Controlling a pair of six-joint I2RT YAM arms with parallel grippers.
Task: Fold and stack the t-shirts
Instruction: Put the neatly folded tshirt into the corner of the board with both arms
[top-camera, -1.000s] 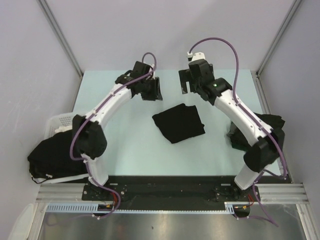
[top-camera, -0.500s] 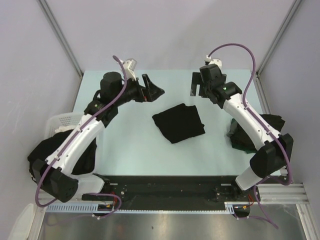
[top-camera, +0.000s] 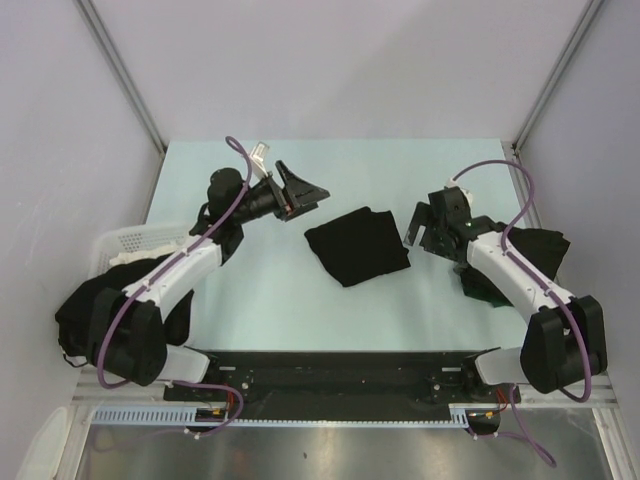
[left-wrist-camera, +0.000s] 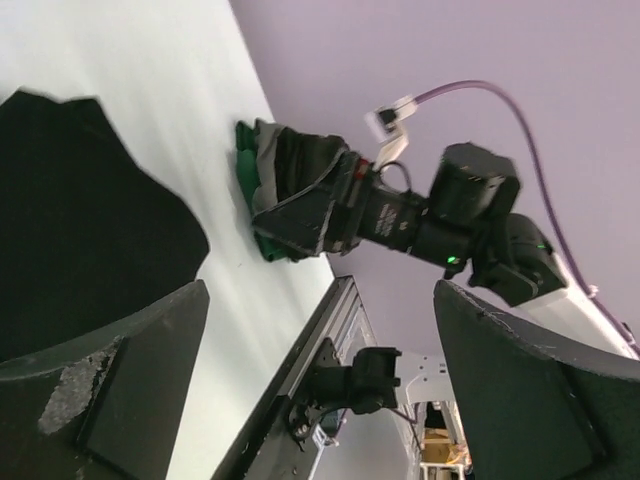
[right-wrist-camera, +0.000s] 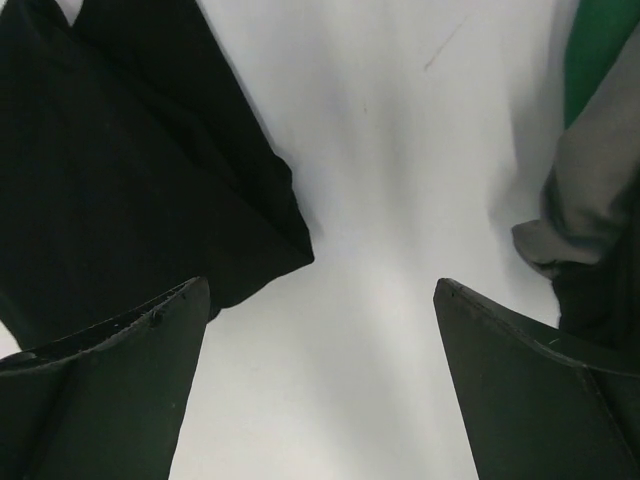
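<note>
T-shirt (top-camera: 357, 245), soft black cloth, folded roughly square, on smooth pale worktop (top-camera: 270, 290); left tool (top-camera: 305, 190) and right tool (top-camera: 413, 232) spread wide, empty.

The far half of the tabletop (top-camera: 350, 165) lies bare wall to wall, open passage. One folded t-shirt (top-camera: 357, 245) lies flat at centre. The left hand (top-camera: 305, 190), jaws wide, hangs over bare surface near the shirt's far-left corner; the right hand (top-camera: 415, 230), jaws wide, is just beside its right edge. A clothing pile (top-camera: 520, 255) obstructs the right edge; a white basket (top-camera: 125, 242) heaped with black shirts (top-camera: 95, 310) obstructs the left
</note>
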